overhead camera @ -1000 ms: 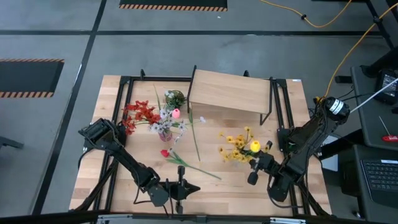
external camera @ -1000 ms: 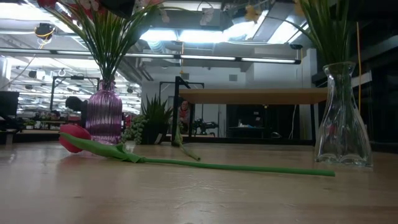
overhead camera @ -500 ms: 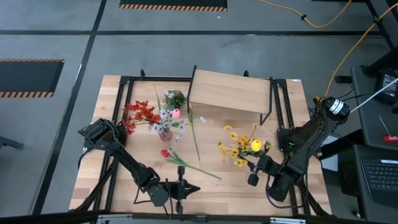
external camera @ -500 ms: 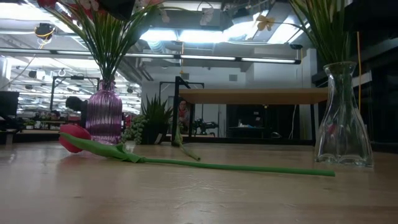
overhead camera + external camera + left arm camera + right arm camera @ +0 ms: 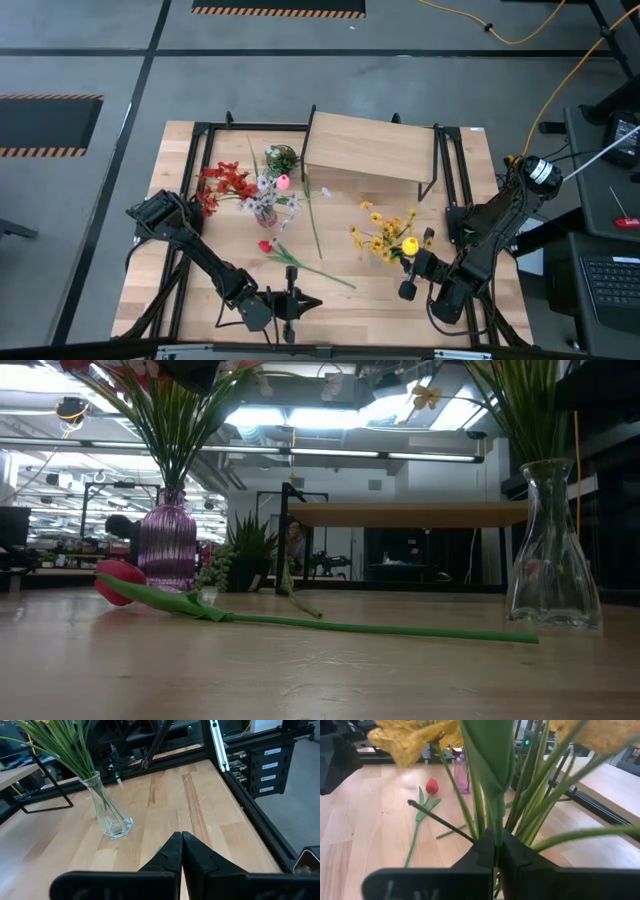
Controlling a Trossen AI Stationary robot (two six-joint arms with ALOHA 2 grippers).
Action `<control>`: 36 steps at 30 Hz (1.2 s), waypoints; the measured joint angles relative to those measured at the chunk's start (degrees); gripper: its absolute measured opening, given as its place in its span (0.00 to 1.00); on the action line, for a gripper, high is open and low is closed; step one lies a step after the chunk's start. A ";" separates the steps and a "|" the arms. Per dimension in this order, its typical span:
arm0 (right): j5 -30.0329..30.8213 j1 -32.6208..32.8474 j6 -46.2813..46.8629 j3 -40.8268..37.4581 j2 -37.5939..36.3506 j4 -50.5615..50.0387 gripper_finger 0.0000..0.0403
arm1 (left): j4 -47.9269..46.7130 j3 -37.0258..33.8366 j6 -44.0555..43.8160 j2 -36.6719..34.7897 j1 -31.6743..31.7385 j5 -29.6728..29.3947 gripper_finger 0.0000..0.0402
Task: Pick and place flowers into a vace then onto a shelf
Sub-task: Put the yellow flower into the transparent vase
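My right gripper (image 5: 411, 260) is at the table's right near side, right beside the clear glass vase (image 5: 550, 550) of yellow blooms (image 5: 380, 235), shut on a yellow tulip (image 5: 409, 245). The purple vase (image 5: 262, 207) stands left of centre with red and white flowers. A red tulip (image 5: 265, 245) lies flat on the table, its stem (image 5: 315, 272) running toward the near right. The light-wood shelf (image 5: 370, 150) stands on its black legs at the far side. My left gripper (image 5: 312, 301) waits, shut, at the near edge. My right gripper pinches the yellow tulip's green stem (image 5: 495, 837) between its two fingers, just below a long leaf (image 5: 490, 755). The fingers lie across the stem, which stands about upright among the vase's other stems. The stem's lower end is hidden below the fingers.
A small green leafy bunch (image 5: 282, 158) stands left of the shelf. A loose flower stem (image 5: 313, 222) lies on the table in front of the shelf. Black frame rails (image 5: 455, 180) run along the table's sides. Bare wood lies between the two vases and at the near right.
My right gripper has carried the yellow tulip's head first slightly toward the far edge, then back a little toward the near edge. The yellow blooms in the clear vase have swayed and spread, and one bloom at the top of the low view has moved right and a little lower.
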 joint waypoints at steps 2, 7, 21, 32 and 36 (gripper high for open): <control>0.00 0.00 0.34 0.00 0.00 -0.22 0.03 | -0.05 0.00 0.02 0.00 0.00 0.00 0.01; 0.00 -0.02 3.10 0.00 0.00 -2.02 0.01 | -0.44 0.00 0.02 0.00 0.00 -0.01 0.01; -4.12 -3.22 3.10 0.00 1.07 -2.20 0.00 | -0.92 0.00 0.04 0.00 0.00 0.00 0.01; -8.86 -4.10 3.08 0.00 1.07 -2.20 0.00 | -1.09 0.00 0.04 0.00 -0.02 0.00 0.01; -9.19 -4.15 3.06 0.00 1.07 -2.43 0.00 | -1.08 0.00 0.04 0.00 -0.02 0.00 0.01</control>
